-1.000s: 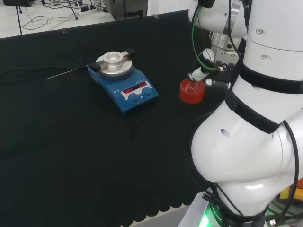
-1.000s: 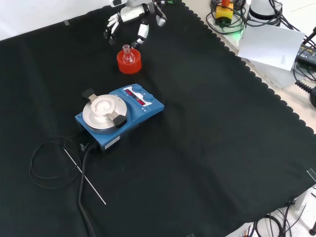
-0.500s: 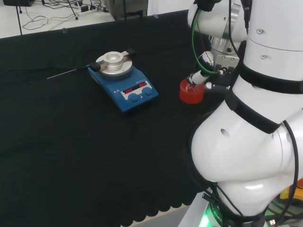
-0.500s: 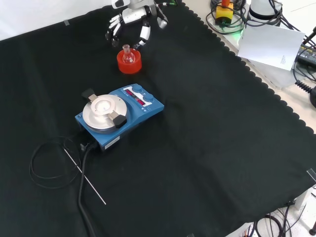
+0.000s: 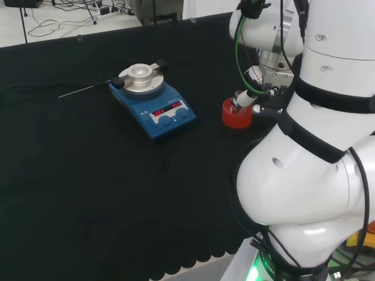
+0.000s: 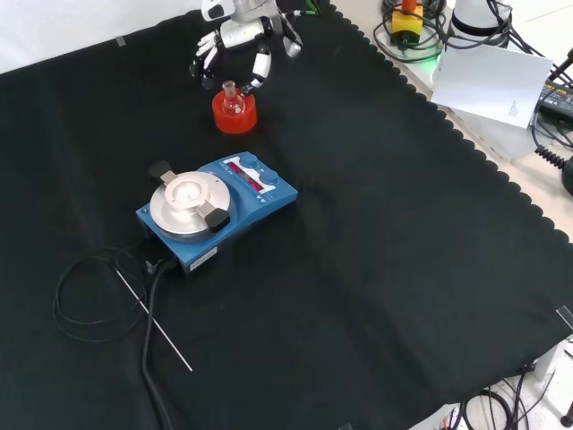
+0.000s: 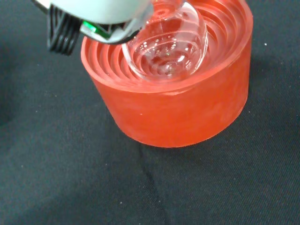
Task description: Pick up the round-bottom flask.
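The small clear glass round-bottom flask (image 6: 233, 101) sits in its red ribbed ring stand (image 6: 235, 114) on the black-clothed surface (image 6: 376, 251). My hand (image 6: 235, 40) hovers just above, fingers (image 6: 260, 66) spread, holding nothing. If I close off-centre, I could knock the neck and tip flask and stand over.

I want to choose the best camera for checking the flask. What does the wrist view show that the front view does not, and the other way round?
Only the wrist view shows the grooved rings inside the red stand and the flask's clear round bulb resting in them. Only the front view shows the wider bench: the blue hotplate, its cable, a thin rod, and the hand just beyond the flask's neck, fingers spread, not closed on it. Both show the flask sitting in the red stand on the black cloth.
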Controlling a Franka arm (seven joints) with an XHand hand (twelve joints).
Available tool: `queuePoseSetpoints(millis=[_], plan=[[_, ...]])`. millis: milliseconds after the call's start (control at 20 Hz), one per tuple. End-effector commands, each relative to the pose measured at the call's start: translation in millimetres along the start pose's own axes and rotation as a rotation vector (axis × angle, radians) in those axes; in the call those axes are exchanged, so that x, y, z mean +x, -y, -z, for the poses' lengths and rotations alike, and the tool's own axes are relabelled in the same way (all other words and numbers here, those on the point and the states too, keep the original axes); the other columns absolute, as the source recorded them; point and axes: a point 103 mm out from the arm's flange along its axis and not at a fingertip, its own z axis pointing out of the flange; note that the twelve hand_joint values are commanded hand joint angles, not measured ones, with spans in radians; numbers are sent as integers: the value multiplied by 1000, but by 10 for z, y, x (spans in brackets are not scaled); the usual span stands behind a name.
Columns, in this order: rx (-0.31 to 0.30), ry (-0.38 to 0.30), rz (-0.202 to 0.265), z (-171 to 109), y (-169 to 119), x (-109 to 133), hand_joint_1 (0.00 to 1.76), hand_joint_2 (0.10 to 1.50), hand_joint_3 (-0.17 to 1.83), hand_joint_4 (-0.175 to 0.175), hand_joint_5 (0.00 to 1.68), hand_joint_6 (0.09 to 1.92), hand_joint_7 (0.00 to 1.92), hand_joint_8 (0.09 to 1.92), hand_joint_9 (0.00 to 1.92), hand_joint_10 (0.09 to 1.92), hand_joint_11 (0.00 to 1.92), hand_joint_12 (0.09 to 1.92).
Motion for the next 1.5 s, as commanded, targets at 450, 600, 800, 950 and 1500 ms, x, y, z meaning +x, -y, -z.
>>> queuePoseSetpoints(millis=[450, 600, 800, 950, 1500], plan=[[-20, 0, 3, 1, -60, -21, 993, 609, 694, -16, 790, 663, 233, 642, 436, 654, 206, 1361], [-24, 0, 4, 4, -84, -12, 995, 611, 697, -19, 798, 675, 238, 644, 441, 655, 210, 1362], [-23, 9, 2, 11, -110, -11, 996, 609, 706, -21, 792, 703, 241, 643, 445, 651, 212, 1361], [-15, 5, -1, 11, -119, -22, 996, 611, 708, -25, 812, 715, 243, 643, 447, 651, 214, 1361], [-37, 16, -3, -3, -119, -10, 1067, 844, 376, 155, 1125, 782, 276, 658, 478, 653, 228, 1361]])
